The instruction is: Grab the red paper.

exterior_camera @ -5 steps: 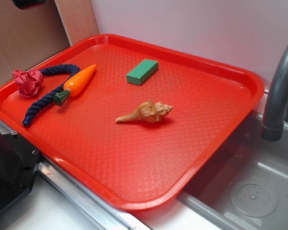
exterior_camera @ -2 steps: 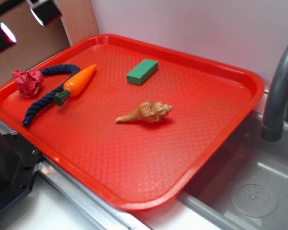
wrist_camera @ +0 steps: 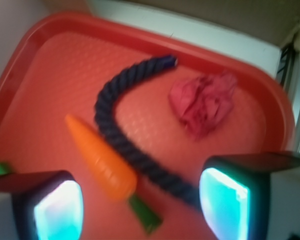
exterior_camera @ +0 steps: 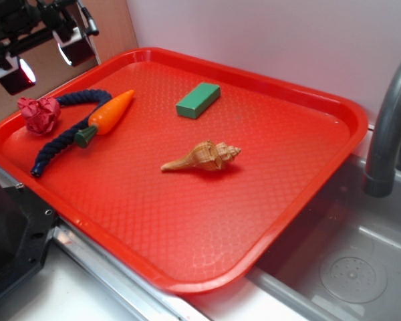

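Lining the open gripper (exterior_camera: 47,57) up over the red paper (exterior_camera: 40,114), nothing held yet

Exterior view: my gripper hangs above the tray's (exterior_camera: 301,200) far left corner, its two fingers spread wide and empty; the red paper sits in that corner just inside the rim, beside one end of the blue rope (exterior_camera: 63,137), with the toy carrot (exterior_camera: 110,114) a little further in. I judge I should come straight down over the wad, straddle it and keep the fingers off the rope and the rim. Wrist view: the gripper (wrist_camera: 140,200) fingers frame the bottom of the picture, apart, nothing between them; the red paper (wrist_camera: 202,102) lies ahead and to the right, a lumpy, creased, dark pinkish-red wad, near the rope (wrist_camera: 125,135) but seemingly not touching it, so I would shift toward it before closing
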Controlling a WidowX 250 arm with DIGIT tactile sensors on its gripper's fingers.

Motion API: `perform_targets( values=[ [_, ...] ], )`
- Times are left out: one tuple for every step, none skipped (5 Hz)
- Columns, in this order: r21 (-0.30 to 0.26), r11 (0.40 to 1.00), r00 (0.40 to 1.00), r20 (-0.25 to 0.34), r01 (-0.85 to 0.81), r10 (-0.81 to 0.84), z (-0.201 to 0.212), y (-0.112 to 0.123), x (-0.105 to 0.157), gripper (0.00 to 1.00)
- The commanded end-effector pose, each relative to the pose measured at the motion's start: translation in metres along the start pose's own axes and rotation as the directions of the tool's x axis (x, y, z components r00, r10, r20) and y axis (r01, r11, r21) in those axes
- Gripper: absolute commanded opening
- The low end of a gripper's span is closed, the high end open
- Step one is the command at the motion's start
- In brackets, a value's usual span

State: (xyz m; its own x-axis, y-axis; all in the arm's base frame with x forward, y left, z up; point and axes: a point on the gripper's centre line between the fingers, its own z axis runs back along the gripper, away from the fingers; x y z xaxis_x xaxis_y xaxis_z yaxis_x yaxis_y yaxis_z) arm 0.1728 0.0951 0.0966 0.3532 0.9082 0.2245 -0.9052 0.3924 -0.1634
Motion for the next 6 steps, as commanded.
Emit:
perform_targets(
  values=[
    [0.143, 0.988, 0.985, 0.169, -0.059, 0.034, -0.025, 0.019, 0.022, 1.00],
    [0.193, 0.977, 0.976, 0.211, -0.094, 0.053, -0.035, 0.022, 0.030, 1.00],
    [0.237, 0.963, 0.966, 0.251, -0.129, 0.068, -0.051, 0.025, 0.040, 1.00],
    [0.285, 0.951, 0.959, 0.279, -0.123, 0.041, -0.061, 0.026, 0.037, 1.00],
    [0.308, 0.943, 0.960, 0.276, -0.128, 0.040, -0.066, 0.032, 0.034, 1.00],
    [0.310, 0.943, 0.966, 0.257, -0.124, 0.042, -0.070, 0.035, 0.034, 1.00]
  ],
)
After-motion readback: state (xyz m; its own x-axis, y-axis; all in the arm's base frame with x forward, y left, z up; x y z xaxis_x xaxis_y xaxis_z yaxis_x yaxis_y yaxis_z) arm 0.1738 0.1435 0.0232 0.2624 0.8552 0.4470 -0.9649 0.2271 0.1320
